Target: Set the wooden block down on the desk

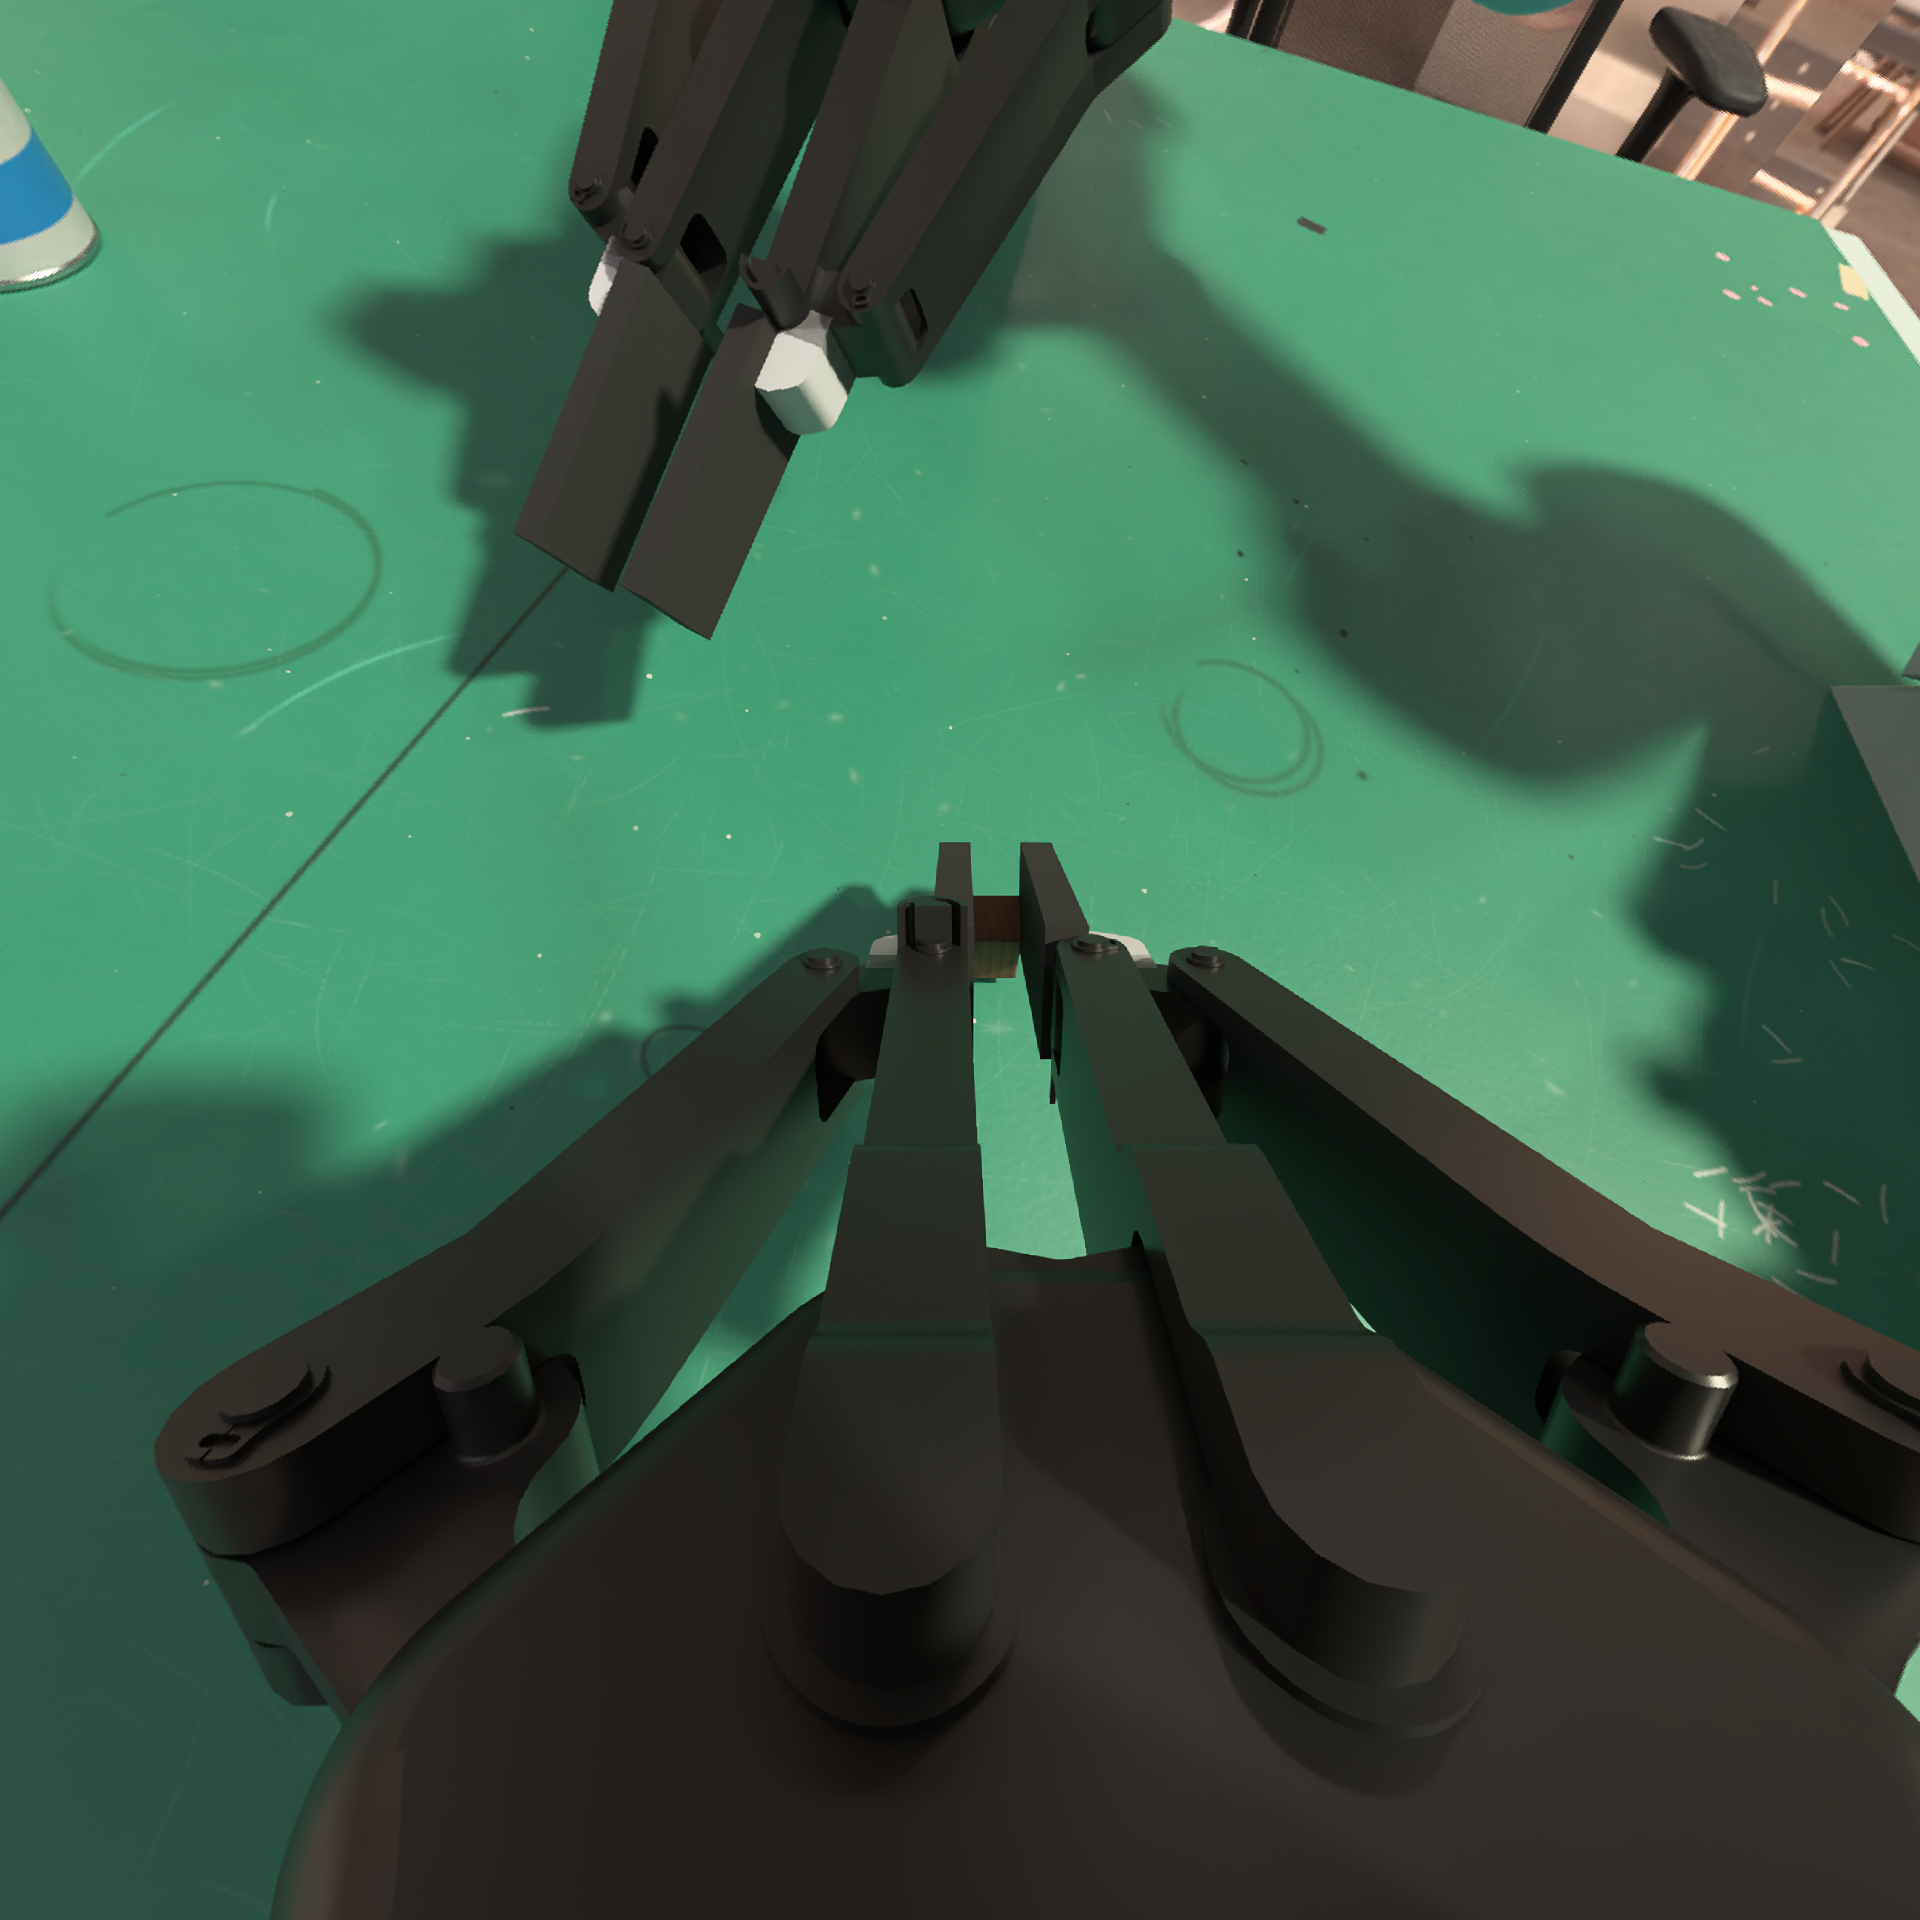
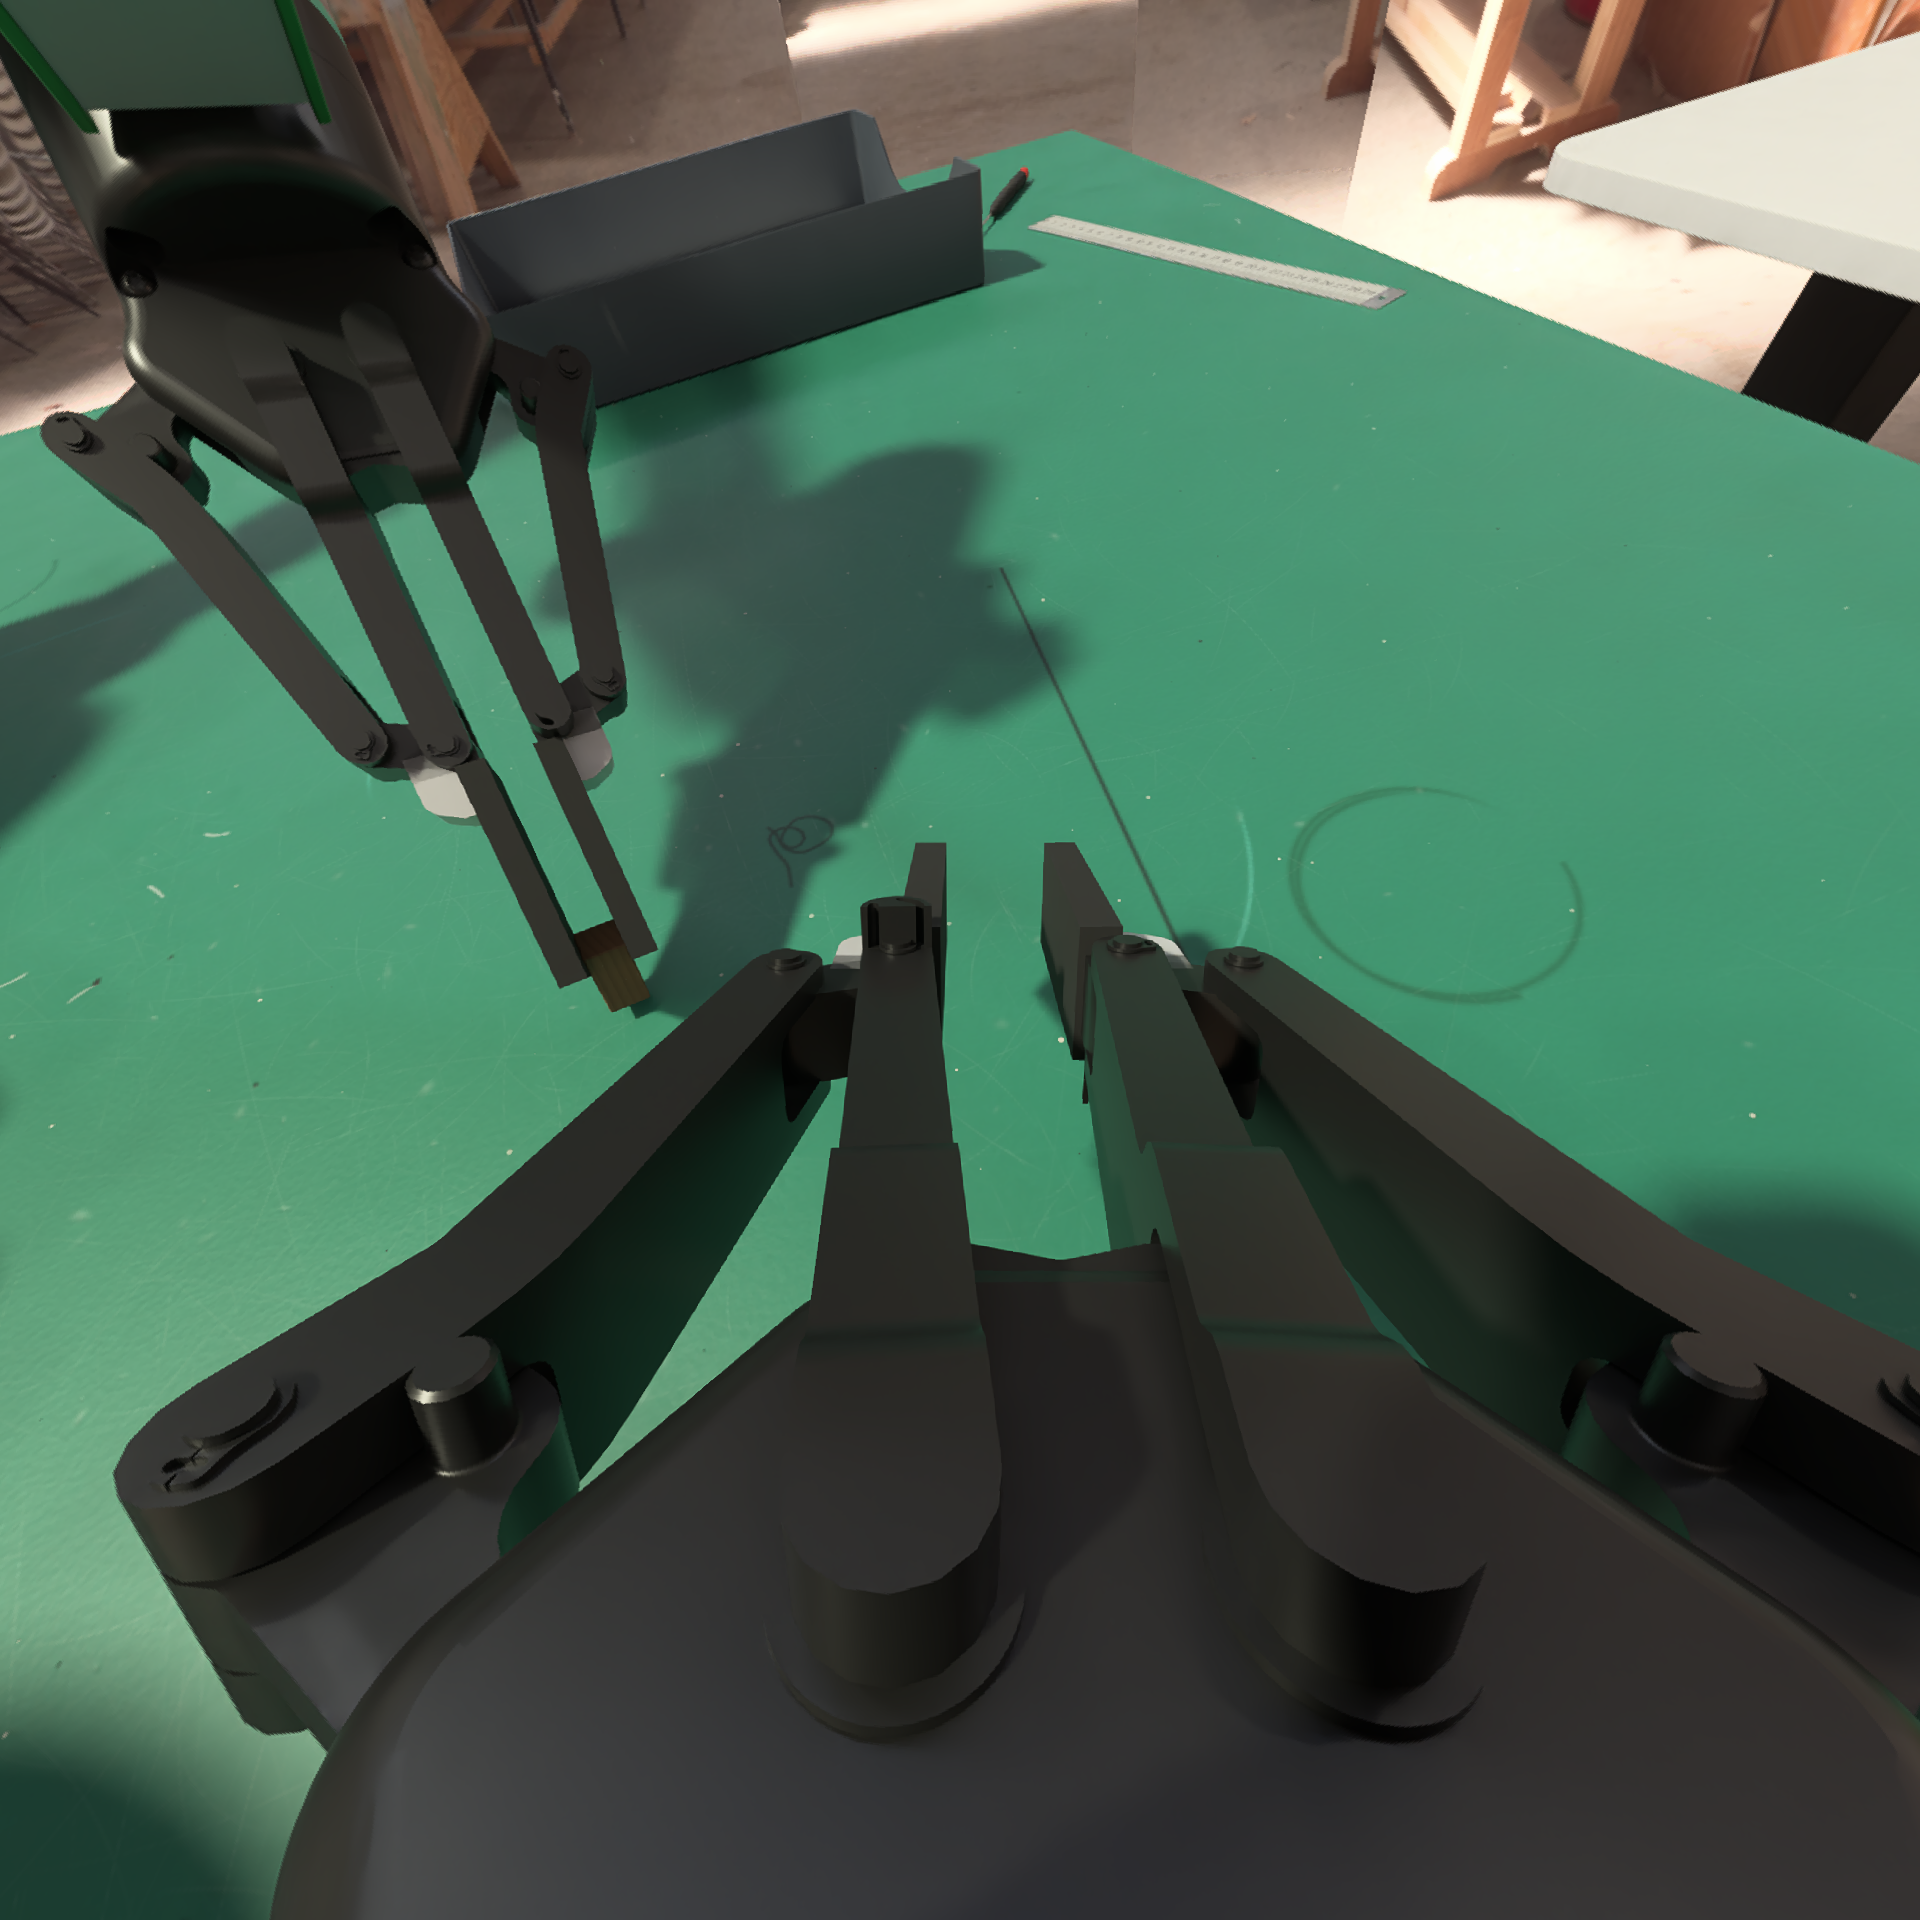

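The small wooden block (image 1: 995,928) is clamped between the fingers of my left gripper (image 1: 995,862), low over the green desk (image 1: 1039,644). In the right wrist view the left gripper (image 2: 608,961) points down at the left, with the block (image 2: 615,975) at its tips. The block's lower end is at or just above the desk; I cannot tell if it touches. My right gripper (image 2: 994,862) is empty, its fingers a narrow gap apart. It hovers above the desk beyond the left gripper (image 1: 623,587).
A grey open bin (image 2: 727,260) stands at the desk's far edge, with a metal ruler (image 2: 1216,260) and a red-tipped tool (image 2: 1006,192) beside it. A white and blue cup (image 1: 31,197) stands far left. A grey box edge (image 1: 1881,790) shows at the right.
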